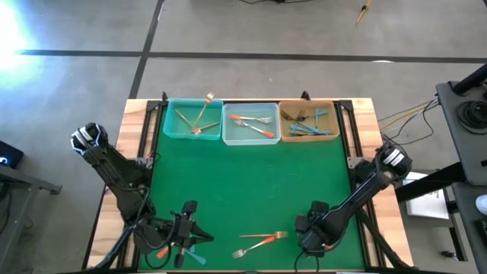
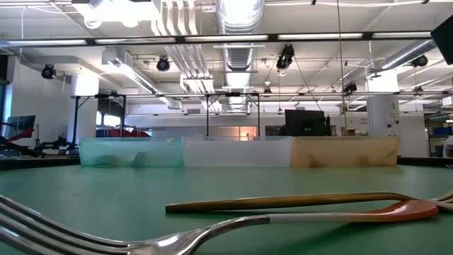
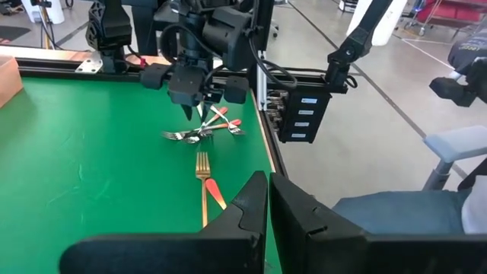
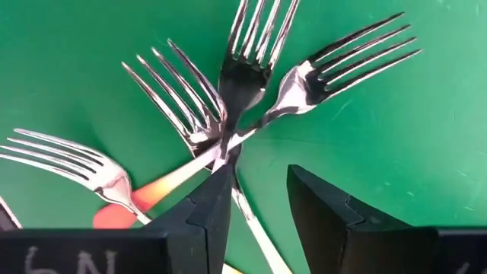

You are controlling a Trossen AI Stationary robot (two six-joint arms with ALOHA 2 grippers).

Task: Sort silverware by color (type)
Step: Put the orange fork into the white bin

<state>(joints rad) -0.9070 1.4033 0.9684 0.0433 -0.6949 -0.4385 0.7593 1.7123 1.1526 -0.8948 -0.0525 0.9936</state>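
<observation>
Forks point(image 1: 260, 240) near front edge; green table point(image 1: 243, 183) centre bare

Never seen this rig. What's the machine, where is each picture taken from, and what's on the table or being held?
This is a robot with two dark arms at a green table. One picture looks down from above, one sits at tabletop height, one rides on each wrist. At the far edge: a teal bin with gold forks, a clear bin with orange-handled forks, a tan bin with blue-handled forks. A loose gold fork and a loose orange-handled fork lie near the front. The right gripper, jaws open, hangs over a heap of forks. The left gripper waits, jaws shut, empty.
</observation>
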